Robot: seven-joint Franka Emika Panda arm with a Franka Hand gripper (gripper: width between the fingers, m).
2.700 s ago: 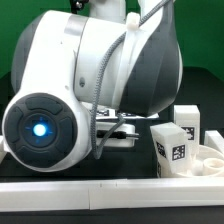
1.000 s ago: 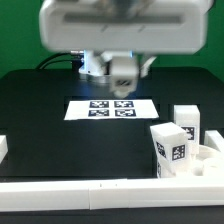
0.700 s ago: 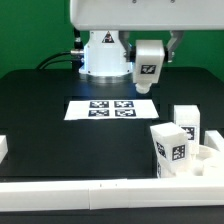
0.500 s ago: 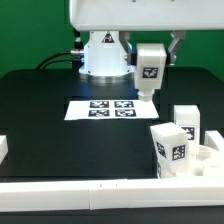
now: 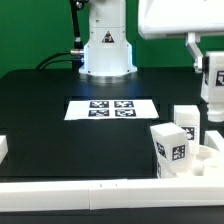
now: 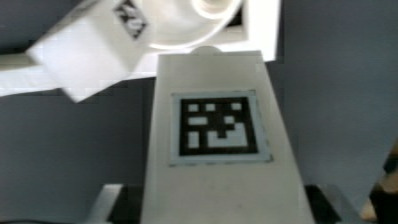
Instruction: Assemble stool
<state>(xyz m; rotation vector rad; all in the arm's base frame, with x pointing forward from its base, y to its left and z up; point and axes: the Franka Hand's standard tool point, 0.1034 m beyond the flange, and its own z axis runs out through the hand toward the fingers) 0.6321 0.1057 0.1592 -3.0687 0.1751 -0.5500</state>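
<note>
My gripper (image 5: 210, 60) is shut on a white stool leg (image 5: 212, 88) with a square tag, holding it upright in the air at the exterior view's right edge, above and behind the seat. The round seat (image 5: 203, 163) lies at the front right, with two tagged legs (image 5: 170, 148) (image 5: 187, 122) standing at it. In the wrist view the held leg (image 6: 217, 130) fills the middle between the jaws of my gripper (image 6: 217, 208). Beyond it are the seat (image 6: 187, 20) and another leg (image 6: 98, 55).
The marker board (image 5: 112, 108) lies flat in the middle of the black table. A long white border bar (image 5: 80, 190) runs along the front edge, with a short white piece (image 5: 4, 150) at the left. The robot base (image 5: 107, 50) stands at the back.
The arm has swung up from low at the front to the exterior view's right with the leg in its gripper. The leg now hangs over the seat's side. The other parts have not moved.
</note>
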